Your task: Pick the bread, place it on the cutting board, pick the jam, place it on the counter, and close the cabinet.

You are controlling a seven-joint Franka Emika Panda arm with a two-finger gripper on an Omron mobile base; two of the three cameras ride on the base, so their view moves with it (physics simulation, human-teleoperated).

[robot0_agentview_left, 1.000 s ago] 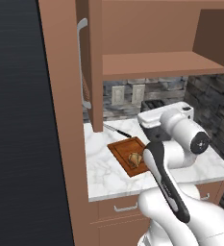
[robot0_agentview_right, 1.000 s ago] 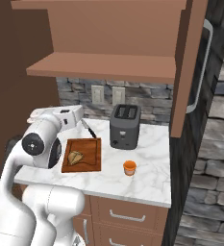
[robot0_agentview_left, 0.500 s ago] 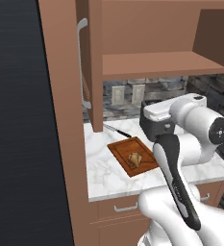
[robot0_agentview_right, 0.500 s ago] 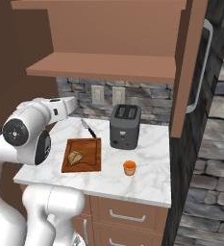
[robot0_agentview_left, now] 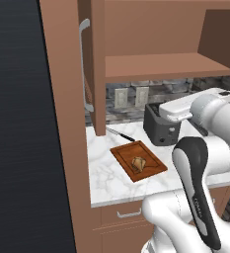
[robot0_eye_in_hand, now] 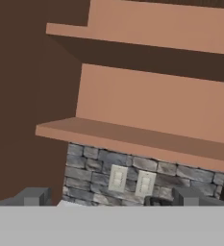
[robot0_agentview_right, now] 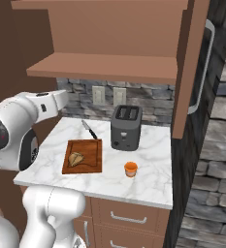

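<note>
Cabinet (robot0_agentview_right: 192, 72) doors stand open; closing them is what remains. Bread (robot0_agentview_right: 76, 158) lies on the board (robot0_agentview_right: 83, 156), jam (robot0_agentview_right: 130, 169) on the counter (robot0_agentview_right: 153, 181) at the board's 4 o'clock. Over the last second the arm swung up from the counter. Jaws apart, empty.
</note>
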